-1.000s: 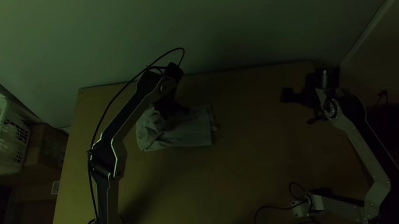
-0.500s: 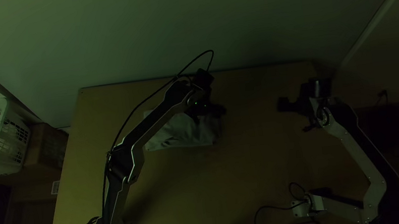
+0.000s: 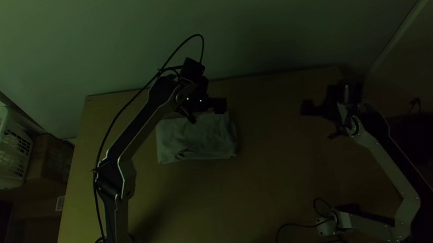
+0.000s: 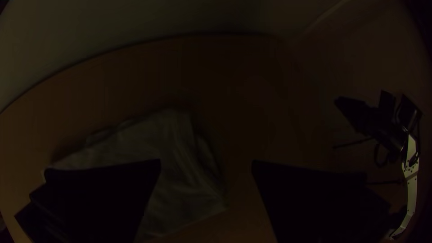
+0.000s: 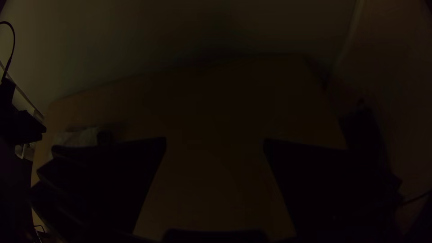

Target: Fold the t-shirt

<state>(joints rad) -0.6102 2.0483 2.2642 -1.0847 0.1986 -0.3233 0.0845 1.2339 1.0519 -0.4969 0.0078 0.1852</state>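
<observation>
Left gripper [image 4: 206,163], open and empty, has withdrawn toward eleven o'clock, baring the t-shirt [image 3: 194,139], which looks nearly folded.

We see a rectangular, light wooden table [image 3: 285,185] with a pale cloth t-shirt [image 3: 197,140] lying folded into a compact, roughly rectangular bundle on its far half, left of the middle. We find soft wrinkles across the top and a small crease by the near edge. A thin black cable [image 3: 294,224] curves over the wood at the near right.
</observation>
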